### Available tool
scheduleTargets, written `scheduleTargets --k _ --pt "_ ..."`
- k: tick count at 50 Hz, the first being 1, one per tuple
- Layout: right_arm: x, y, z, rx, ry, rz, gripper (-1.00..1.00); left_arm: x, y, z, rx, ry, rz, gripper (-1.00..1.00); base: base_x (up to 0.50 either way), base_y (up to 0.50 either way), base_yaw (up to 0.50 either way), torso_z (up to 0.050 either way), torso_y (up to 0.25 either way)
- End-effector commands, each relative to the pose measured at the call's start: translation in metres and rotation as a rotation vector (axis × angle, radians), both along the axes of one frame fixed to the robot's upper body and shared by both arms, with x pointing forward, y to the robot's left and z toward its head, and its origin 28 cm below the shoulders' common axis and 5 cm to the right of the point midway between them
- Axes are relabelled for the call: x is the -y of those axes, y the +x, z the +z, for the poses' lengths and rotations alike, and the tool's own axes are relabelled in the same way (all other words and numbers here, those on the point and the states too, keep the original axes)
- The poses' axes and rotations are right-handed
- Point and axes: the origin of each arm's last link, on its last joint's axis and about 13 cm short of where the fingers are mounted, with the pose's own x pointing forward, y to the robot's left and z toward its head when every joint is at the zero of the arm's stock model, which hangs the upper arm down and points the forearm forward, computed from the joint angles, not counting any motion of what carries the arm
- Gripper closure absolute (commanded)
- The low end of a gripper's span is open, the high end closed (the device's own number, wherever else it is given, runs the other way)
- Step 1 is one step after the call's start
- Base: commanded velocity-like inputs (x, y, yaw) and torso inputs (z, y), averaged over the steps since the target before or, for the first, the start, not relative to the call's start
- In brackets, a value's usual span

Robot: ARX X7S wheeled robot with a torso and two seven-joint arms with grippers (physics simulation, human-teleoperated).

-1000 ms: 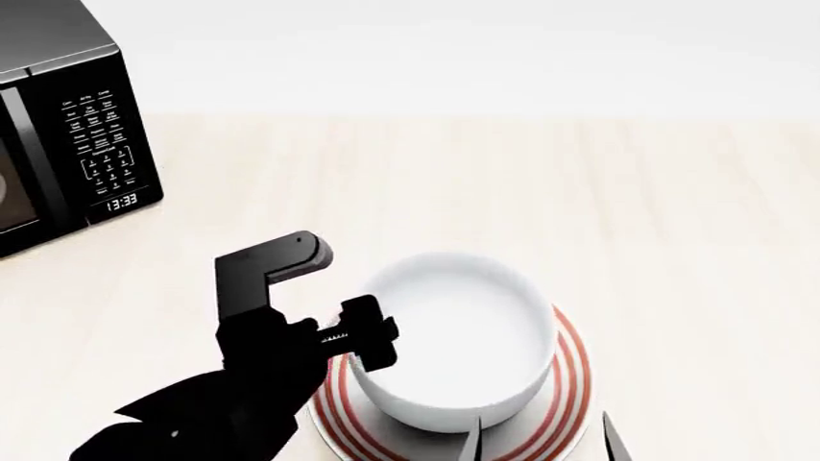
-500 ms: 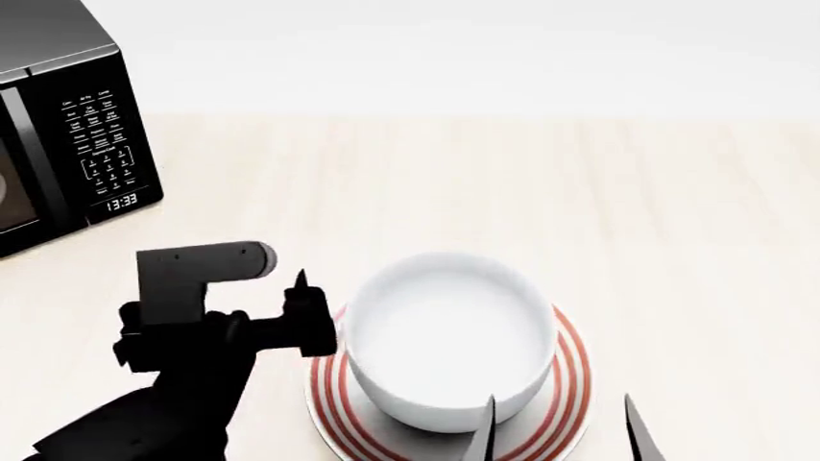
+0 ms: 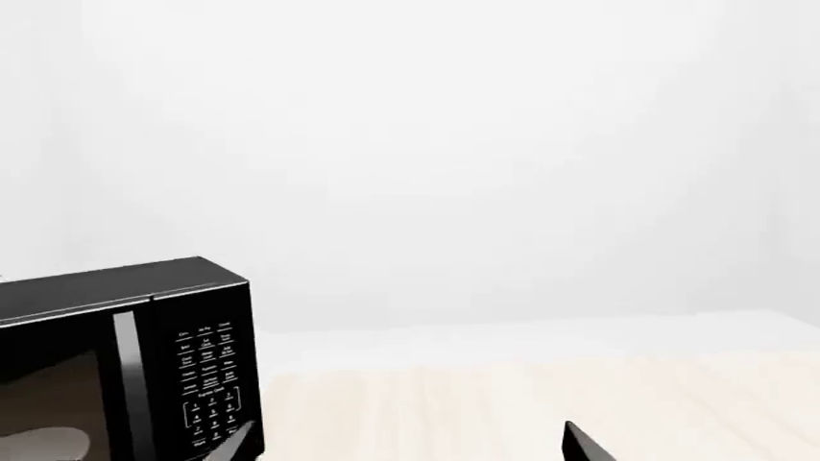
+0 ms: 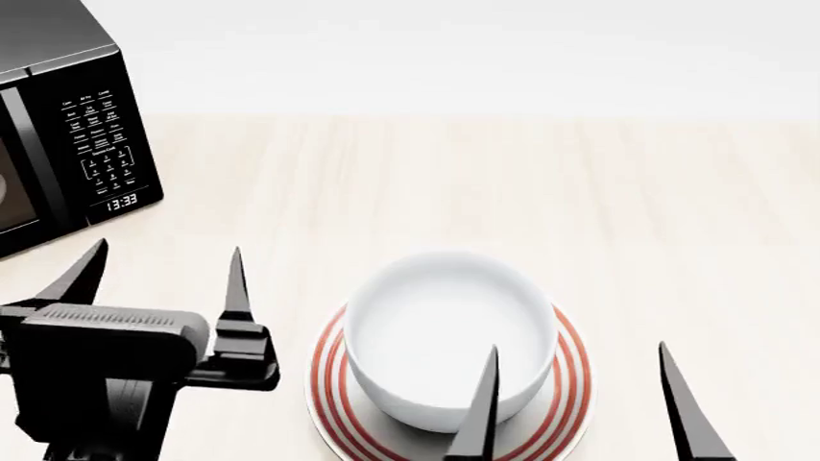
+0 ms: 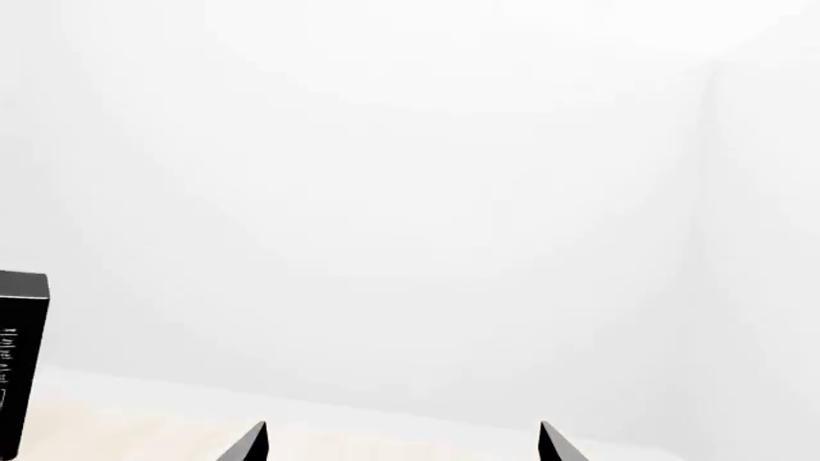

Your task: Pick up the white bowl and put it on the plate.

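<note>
The white bowl [image 4: 448, 331] sits upright on the plate [image 4: 570, 384], whose red rings show around it, at the near middle of the table in the head view. My left gripper [image 4: 160, 279] is open and empty to the left of the bowl, clear of it, its fingers pointing away from me. My right gripper [image 4: 577, 399] is open and empty at the near right; one finger [image 4: 485, 408] overlaps the bowl's near side in the picture. Both wrist views show only fingertips, with the bowl and plate out of view: the left gripper [image 3: 410, 444] and the right gripper [image 5: 403, 440].
A black microwave [image 4: 64, 134] stands at the far left of the light wooden table [image 4: 513, 182]; it also shows in the left wrist view [image 3: 129, 365] and at the edge of the right wrist view [image 5: 19, 360]. A white wall lies behind.
My left gripper has drawn away from the bowl's left rim to the left, turned its fingers to point forward and opened. The right fingers have risen into view. The bowl stays on the plate.
</note>
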Motion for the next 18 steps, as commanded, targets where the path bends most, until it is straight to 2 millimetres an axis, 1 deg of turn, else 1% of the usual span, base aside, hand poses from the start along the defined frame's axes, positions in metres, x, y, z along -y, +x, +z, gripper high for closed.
scheduleTargets --k 1,5,8,14,18 --pt "-0.002 -0.011 0.019 0.061 -0.008 0.014 -1.0 -0.006 -0.033 0.014 0.116 0.011 0.0 -1.0 0.0 0.0 0.0 0.0 0.0" --pt "-0.002 -0.015 0.025 0.086 -0.011 0.018 -1.0 -0.008 -0.04 0.019 0.154 0.019 0.006 -1.0 0.0 0.0 0.0 0.0 0.0" --pt "-0.003 -0.018 0.029 0.101 -0.012 0.02 -1.0 -0.009 -0.045 0.02 0.206 0.069 0.02 -1.0 0.0 0.0 0.0 0.0 0.0" --pt "-0.002 -0.02 0.033 0.121 -0.013 0.022 -1.0 -0.011 -0.052 0.024 0.199 0.029 0.02 -1.0 0.0 0.0 0.0 0.0 0.0" --pt "-0.002 -0.021 0.034 0.135 -0.014 0.023 -1.0 -0.011 -0.059 0.03 0.227 0.028 0.02 -1.0 0.0 0.0 0.0 0.0 0.0"
